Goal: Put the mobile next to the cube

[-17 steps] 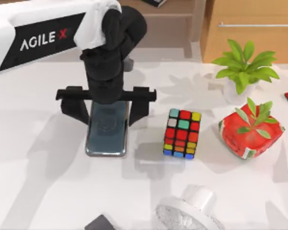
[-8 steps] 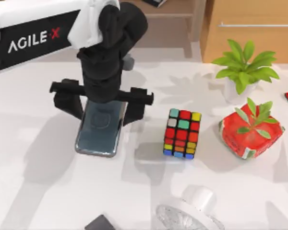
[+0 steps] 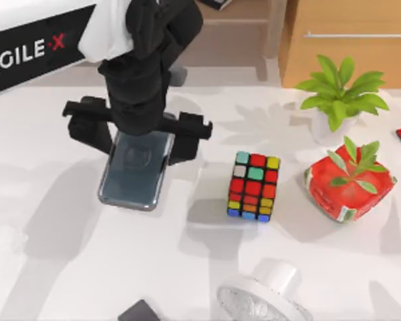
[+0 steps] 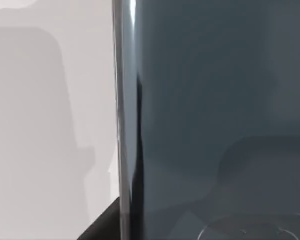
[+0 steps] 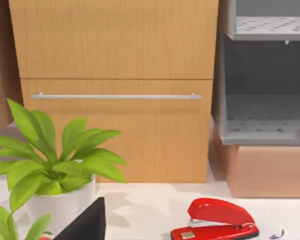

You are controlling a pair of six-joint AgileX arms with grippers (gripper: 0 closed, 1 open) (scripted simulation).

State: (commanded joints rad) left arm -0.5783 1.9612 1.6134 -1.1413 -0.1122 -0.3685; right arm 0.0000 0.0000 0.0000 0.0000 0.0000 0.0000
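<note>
Flat glossy teal-grey smartphone with silver rim point(image 3: 134, 170) — held in the left gripper point(image 3: 138, 139), between its 2 widely spread black fingers point(image 3: 189, 137), both touching. Judged stiff, light, slick on the glass and breakable; best pinched across the long silver edges near mid-length. Red-dominant 3x3 puzzle cube point(image 3: 254, 186) resting near, off the gripper's right-hand finger — a gap remaining between the two. Red boxy planter with green leaves point(image 3: 349, 182) farther beyond. Right arm parked.
</note>
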